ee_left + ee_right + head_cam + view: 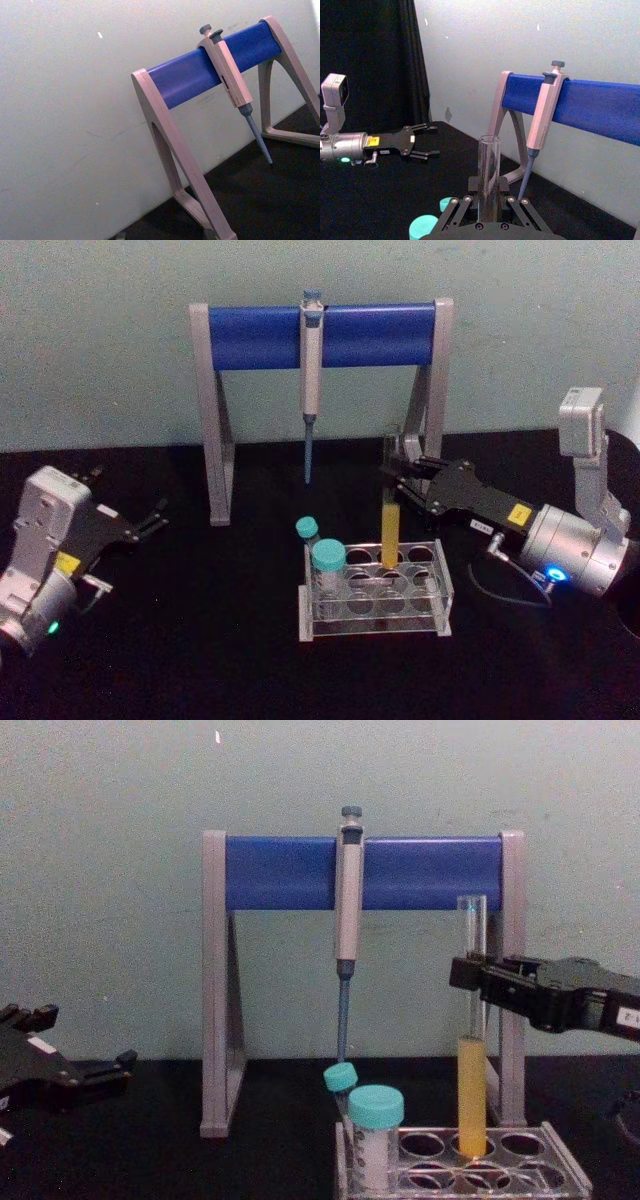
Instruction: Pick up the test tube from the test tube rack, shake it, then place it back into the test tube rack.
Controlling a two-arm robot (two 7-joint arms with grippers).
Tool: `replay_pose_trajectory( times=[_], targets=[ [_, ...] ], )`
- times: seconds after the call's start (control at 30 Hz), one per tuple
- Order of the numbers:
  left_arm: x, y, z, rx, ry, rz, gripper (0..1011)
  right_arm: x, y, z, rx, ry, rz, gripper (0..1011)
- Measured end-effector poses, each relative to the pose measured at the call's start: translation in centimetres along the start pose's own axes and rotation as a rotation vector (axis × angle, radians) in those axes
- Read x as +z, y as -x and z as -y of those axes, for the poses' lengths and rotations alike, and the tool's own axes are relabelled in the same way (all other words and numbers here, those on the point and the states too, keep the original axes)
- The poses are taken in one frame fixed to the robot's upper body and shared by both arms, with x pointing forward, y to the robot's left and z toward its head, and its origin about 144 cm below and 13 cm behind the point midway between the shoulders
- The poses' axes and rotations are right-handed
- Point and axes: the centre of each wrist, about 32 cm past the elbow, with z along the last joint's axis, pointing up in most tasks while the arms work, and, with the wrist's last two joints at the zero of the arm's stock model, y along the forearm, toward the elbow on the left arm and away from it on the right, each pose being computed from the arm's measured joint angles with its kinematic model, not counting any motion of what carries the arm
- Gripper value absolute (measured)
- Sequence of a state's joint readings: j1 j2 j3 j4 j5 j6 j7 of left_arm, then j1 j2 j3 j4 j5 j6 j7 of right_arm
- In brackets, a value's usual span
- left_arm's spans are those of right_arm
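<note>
The test tube (390, 530) is a tall clear glass tube with yellow liquid in its lower part. It is held upright with its bottom just at the top of a back-row hole of the low translucent test tube rack (441, 592), right of centre on the black table. My right gripper (392, 480) reaches in from the right and is shut on the tube's clear part above the liquid. In the chest view, the test tube (472, 1070) rises well above the right gripper (470, 972). The right wrist view shows the test tube (488, 165) held between the pads. My left gripper (155, 518) rests open at the far left.
Behind the rack stands a grey-and-blue pipette stand (320, 335) with a pipette (311, 370) hanging from its bar, tip down. Two teal-capped tubes (328, 558) sit at the rack's left end. A cable lies by the right arm.
</note>
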State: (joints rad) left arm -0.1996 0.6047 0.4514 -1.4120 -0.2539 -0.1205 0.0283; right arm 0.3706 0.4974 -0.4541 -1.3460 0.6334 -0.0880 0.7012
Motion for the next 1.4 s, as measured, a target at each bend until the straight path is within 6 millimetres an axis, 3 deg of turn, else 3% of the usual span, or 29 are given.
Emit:
replay_pose_trajectory(
  times=[1.4],
  targets=[
    [0.0,0.0,0.0,0.0,0.0,0.0,1001,-2.0,-0.4,-0.8,-0.001,0.088,-0.027,228]
  ],
)
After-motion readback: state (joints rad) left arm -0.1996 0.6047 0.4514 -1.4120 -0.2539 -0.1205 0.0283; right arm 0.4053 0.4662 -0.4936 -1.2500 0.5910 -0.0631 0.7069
